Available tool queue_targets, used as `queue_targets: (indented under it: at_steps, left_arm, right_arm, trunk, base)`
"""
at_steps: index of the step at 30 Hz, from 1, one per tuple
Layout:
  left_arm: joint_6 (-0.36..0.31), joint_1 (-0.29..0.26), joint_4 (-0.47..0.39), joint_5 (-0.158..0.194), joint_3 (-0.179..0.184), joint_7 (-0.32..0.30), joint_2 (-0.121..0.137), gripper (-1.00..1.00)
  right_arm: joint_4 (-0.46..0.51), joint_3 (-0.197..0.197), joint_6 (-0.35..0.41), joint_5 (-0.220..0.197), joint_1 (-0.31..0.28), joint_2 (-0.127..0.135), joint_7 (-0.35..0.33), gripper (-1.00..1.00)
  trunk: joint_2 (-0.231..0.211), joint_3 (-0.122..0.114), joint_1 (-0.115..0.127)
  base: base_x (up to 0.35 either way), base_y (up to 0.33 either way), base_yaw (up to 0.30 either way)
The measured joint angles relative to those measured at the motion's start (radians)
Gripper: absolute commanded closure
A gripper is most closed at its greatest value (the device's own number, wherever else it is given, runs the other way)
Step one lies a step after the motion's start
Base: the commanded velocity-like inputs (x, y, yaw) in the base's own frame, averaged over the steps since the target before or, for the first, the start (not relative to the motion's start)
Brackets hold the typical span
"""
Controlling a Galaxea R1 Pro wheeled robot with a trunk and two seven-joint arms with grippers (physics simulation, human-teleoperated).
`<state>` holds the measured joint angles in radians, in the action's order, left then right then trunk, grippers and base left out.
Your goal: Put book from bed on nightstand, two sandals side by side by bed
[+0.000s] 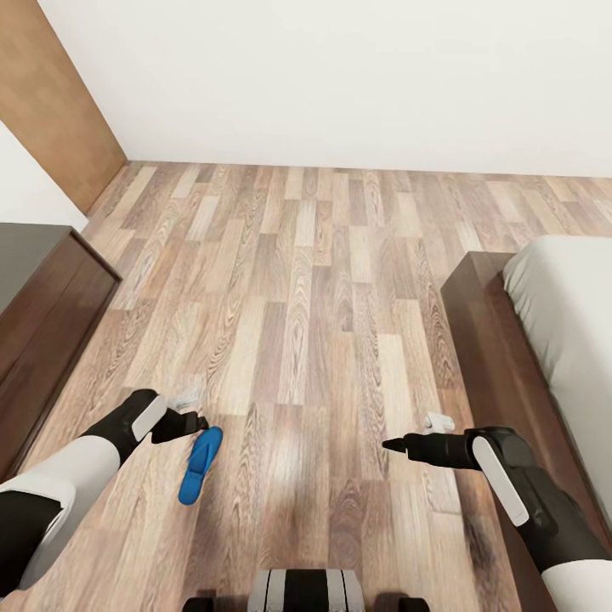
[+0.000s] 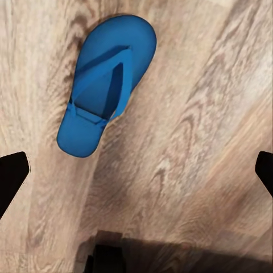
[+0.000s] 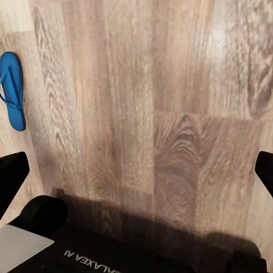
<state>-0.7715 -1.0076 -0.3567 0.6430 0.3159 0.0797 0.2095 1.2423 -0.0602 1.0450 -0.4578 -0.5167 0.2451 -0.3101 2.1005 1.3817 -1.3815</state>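
Sandal-wise, one blue sandal [image 1: 201, 464] is lying flat on the wood floor [image 1: 297, 280], strap side up, just beside and below the left gripper [image 1: 194, 421]. The bed [image 1: 565, 340] is off on the robot's right, well apart from the sandal, with the right gripper [image 1: 393, 444] hanging over bare planks between the two. There's a dark wooden cabinet [image 1: 42, 314] on the robot's left too.

Fingers on both arms look spread wide going by the wrist cameras, dark tips at opposite edges with nothing between them. So nothing is held.

What could go wrong, just my guess: the sandal is thin and flat on the floor, so if the left fingers come down off-centre they could easily scrape the planks or nudge it away instead of catching it. From the left wrist camera it sits off to one side of the fingers and skewed, so I'd want that lined up first.

Writing: the right wrist camera catches white lettering on the robot's dark base [image 3: 165, 250], upside down, and I can't read it reliably.
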Motion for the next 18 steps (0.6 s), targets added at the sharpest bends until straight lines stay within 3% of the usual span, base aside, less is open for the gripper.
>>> queue_targets:
  at_steps: [18]
  left_arm:
    - [-0.017,-0.054,0.001,0.000,-0.001,0.053,0.012,-1.00]
  right_arm:
    - [0.009,0.012,0.000,0.000,0.004,0.008,0.000,-1.00]
  trunk:
    - [0.126,0.085,-0.069]
  base:
    - [0.000,0.000,0.000]
